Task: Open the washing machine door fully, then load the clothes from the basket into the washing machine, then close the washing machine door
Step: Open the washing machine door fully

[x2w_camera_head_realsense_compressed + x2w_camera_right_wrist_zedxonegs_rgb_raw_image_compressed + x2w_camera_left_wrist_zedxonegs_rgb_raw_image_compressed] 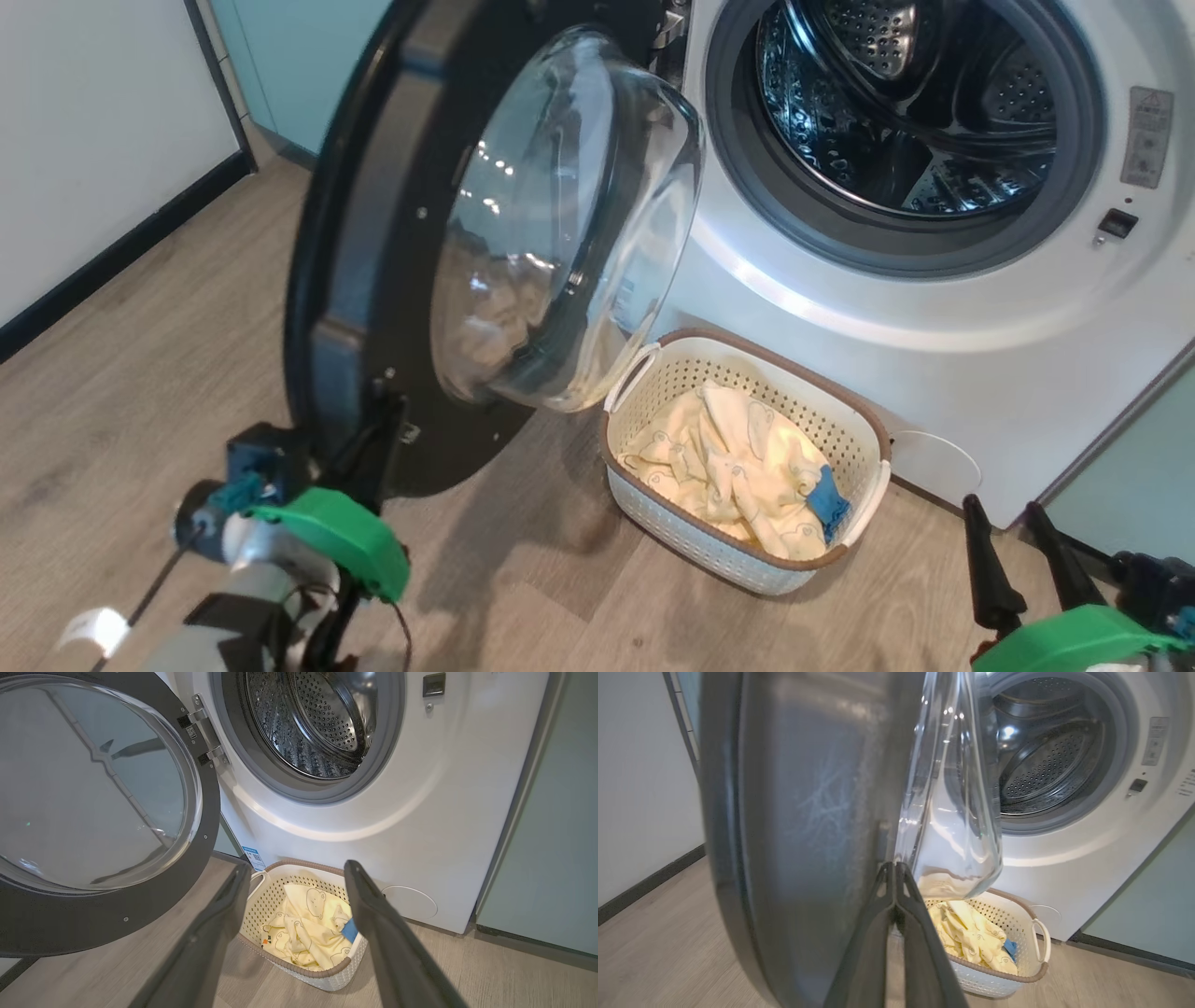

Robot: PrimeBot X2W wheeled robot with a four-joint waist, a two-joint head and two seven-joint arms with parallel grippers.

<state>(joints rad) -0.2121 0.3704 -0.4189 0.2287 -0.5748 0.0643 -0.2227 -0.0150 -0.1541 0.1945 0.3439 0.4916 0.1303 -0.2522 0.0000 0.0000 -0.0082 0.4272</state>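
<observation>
Washing machine door (523, 243) ajar; hinge (212, 756), blue sticker (253, 857) in right wrist view

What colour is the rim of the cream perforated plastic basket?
The rim is brown, best in the head view.

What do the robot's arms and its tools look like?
The left tool and the right tool each have two long, dark, tapering fingers. Behind each sits a bright green cover. The left arm is pale grey, with a thin black cable and a small white tag.
</observation>
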